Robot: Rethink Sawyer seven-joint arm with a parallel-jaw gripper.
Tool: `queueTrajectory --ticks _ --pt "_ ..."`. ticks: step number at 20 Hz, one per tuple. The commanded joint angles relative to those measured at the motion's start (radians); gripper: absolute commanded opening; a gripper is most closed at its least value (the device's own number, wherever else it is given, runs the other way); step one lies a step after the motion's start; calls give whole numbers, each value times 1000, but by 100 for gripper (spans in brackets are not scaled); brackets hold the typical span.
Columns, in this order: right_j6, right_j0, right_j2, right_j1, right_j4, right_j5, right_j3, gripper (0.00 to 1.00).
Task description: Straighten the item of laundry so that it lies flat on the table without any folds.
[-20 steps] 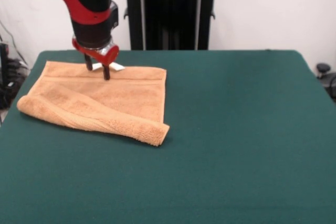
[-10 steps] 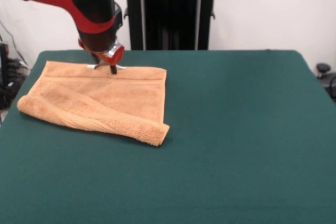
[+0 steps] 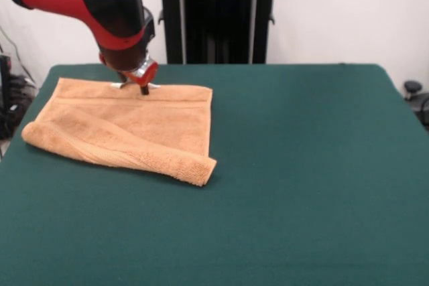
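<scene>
Orange-tan towel (image 3: 127, 132) lies on the left part of the green table (image 3: 301, 185), its near edge doubled over in a thick rolled fold. At its far hem, the gripper (image 3: 139, 85) is down by a small white tag (image 3: 127, 86); jaw state cannot be told.

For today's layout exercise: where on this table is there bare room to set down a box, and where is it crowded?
Bare: the table right of the towel and along the near edge. Crowded: the far left corner, where the towel lies with the end effector over its far hem.
</scene>
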Motion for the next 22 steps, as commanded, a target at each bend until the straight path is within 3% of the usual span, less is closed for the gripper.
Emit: queueTrajectory --ticks 1,10,14,22 --pt "-23 36 36 66 -39 18 -50 100" --pt "-35 22 40 108 -46 8 -35 100" --pt "-46 25 31 127 -26 111 -25 100" --pt "-39 -6 41 164 21 170 -12 100"
